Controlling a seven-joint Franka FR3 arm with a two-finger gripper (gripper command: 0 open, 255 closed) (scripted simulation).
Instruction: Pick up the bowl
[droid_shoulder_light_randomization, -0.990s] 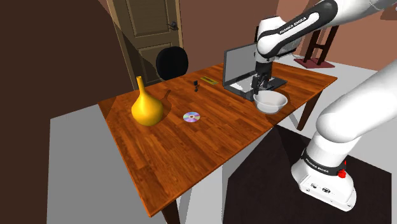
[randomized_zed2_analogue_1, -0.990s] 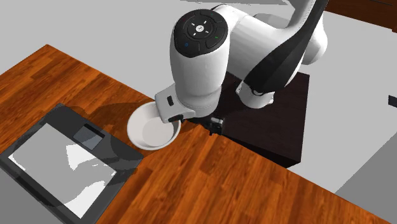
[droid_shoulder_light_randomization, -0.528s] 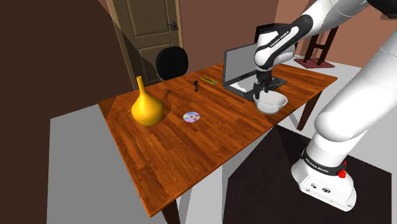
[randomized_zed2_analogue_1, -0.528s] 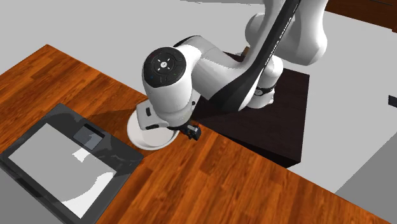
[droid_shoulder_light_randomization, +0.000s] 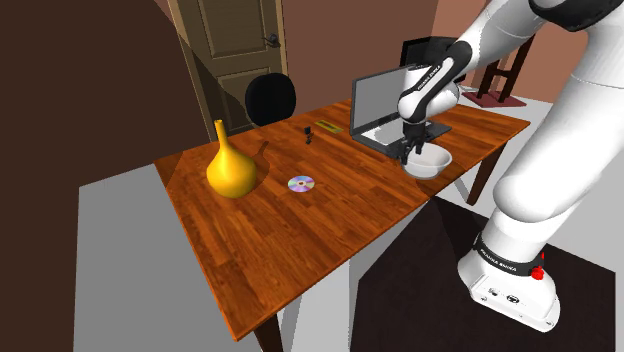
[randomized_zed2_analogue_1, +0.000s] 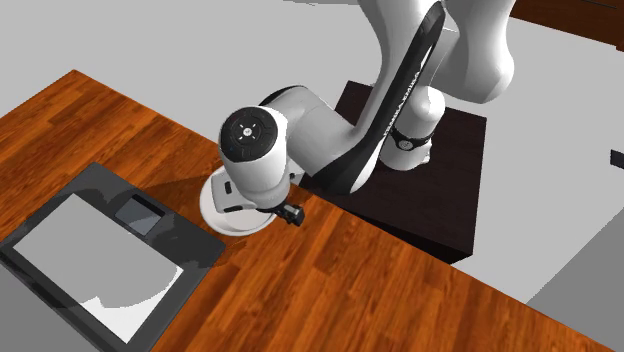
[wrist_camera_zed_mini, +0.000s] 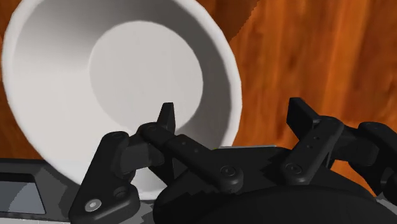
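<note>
The arm (droid_shoulder_light_randomization: 440, 75) has dropped lower. The fingers (wrist_camera_zed_mini: 167, 119) now stand apart astride the rim of the white bowl (wrist_camera_zed_mini: 121, 76), one inside and one outside. The bowl sits on the tabletop (droid_shoulder_light_randomization: 300, 230) in the shoulder view's upper right, beside the laptop (droid_shoulder_light_randomization: 380, 105). It looks ready for closing.

Bright, even light; soft shadow shades the bowl (wrist_camera_zed_mini: 137, 76).
</note>
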